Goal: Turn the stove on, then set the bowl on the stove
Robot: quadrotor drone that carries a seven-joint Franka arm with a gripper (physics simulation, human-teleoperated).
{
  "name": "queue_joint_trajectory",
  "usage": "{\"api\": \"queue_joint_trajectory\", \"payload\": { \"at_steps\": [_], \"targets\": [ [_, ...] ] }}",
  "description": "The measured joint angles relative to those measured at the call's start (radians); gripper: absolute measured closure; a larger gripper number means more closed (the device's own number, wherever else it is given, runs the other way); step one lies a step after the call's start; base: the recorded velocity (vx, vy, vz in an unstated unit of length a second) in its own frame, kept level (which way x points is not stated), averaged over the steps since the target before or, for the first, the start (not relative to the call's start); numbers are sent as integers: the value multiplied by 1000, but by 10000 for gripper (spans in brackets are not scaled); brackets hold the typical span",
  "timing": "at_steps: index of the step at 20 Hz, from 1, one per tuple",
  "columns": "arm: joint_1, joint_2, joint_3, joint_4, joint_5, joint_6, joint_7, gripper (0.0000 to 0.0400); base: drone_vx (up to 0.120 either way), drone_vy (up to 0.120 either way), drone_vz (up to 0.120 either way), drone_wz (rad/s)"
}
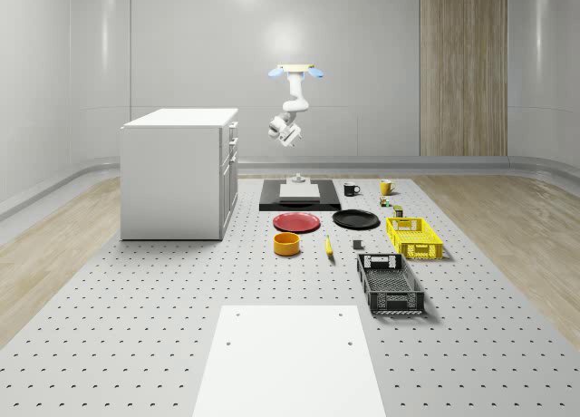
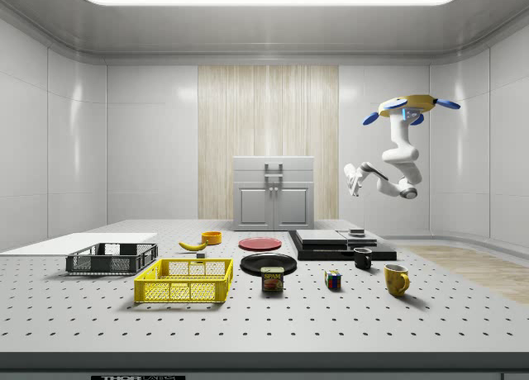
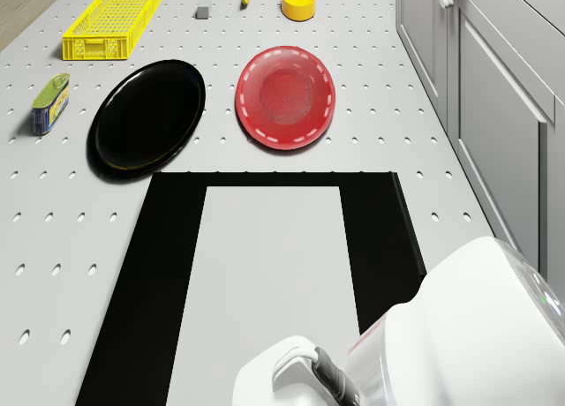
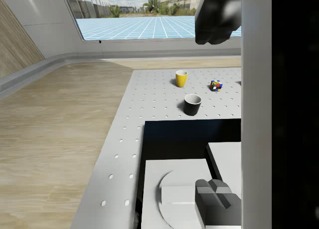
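Drone (image 1: 296, 71) hovers above the stove's (image 1: 300, 196) far edge, tool (image 1: 288, 137) in the air over the stove, grip state can't tell. One orange bowl (image 1: 286, 244) on desk (image 1: 145, 299) near the stove, just past one red plate (image 1: 296, 222). Two mugs, two crates, two plates.

Colours I see from here
Black stove (image 1: 300, 199), orange-yellow bowl (image 1: 286, 244), red plate (image 1: 296, 222), black plate (image 1: 355, 219), yellow crate (image 1: 414, 237).

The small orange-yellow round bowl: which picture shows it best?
The whole-scene view: the small orange-yellow round bowl sits unobstructed beside the red plate, its rim and inside visible. The side view shows it distant; the drone view shows it from above.
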Motion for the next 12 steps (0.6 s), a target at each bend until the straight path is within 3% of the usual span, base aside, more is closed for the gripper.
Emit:
{"api": "queue_joint_trajectory", "payload": {
  "at_steps": [4, 8, 12],
  "targets": [
    [-197, -50, 116, -89, -204, -91, 140, 0, 0, 0, -120, 0],
    [-328, -92, 181, -119, -291, -149, 226, 0, 110, 0, -120, 0],
    [-403, -126, 217, -129, -323, -174, 275, 0, 120, 0, -120, 0]
  ]
}}
